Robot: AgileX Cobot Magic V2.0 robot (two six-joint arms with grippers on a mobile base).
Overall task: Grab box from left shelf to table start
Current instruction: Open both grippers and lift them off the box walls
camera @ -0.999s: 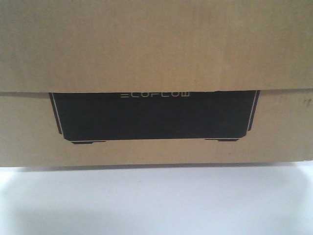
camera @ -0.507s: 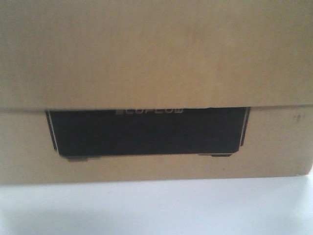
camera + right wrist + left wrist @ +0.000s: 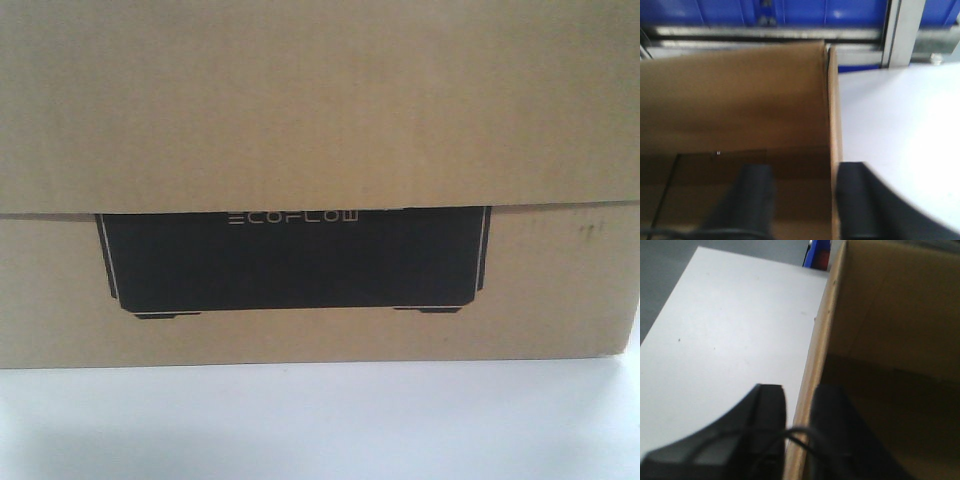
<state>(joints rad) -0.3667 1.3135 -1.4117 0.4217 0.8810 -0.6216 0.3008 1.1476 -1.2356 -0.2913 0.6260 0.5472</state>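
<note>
Large brown corrugated cardboard box, open-topped, standing on the plain smooth white table.

Nearest, front view: bare matt white tabletop, then the box's long side wall resting on it and filling the view; an upper cardboard layer overlaps the top of a big black printed panel with thin white outline and white "ECOFLOW" lettering. Left black gripper: jaws open around the box's upright wall edge, one finger outside over the table, one inside the shadowed interior; a thin black cable crosses them. Right black gripper: jaws likewise open around the opposite wall edge, one finger inside, one outside. Wall edges show raw fluted board. Farthest: silver metal rail with bright blue parts, just beyond the box's far end.
</note>
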